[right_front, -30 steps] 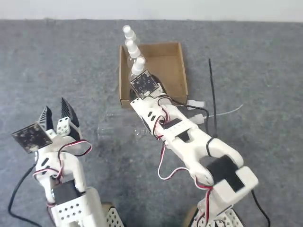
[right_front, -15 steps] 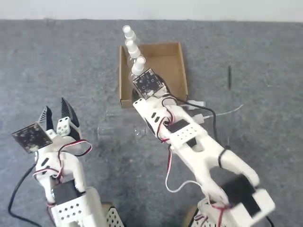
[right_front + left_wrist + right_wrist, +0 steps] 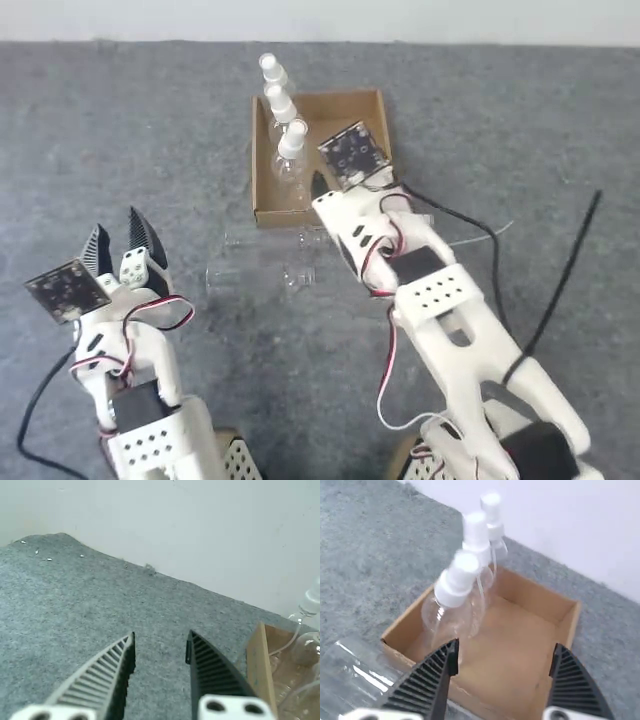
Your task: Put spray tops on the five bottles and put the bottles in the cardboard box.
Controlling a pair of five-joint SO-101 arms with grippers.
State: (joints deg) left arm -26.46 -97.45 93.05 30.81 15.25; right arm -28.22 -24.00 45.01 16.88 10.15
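I am holding my right pincer (image 3: 504, 650) wide open just above the near wall of the cardboard box (image 3: 360, 150). Three capped bottles (image 3: 452, 605) are standing in a row along one side wall inside it, spray tops (image 3: 457, 577) pointing up. Clear uncapped bottles (image 3: 228, 270) are lying on the grey tabletop (image 3: 120, 120) just outside the box. My left pincer (image 3: 161, 637) is hovering well apart, jaws partly spread, gripping nothing.

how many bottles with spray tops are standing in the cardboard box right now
3, lined up along one side wall of the cardboard box: far bottle at the back corner, middle bottle, near bottle toward the arms. None seems hidden.
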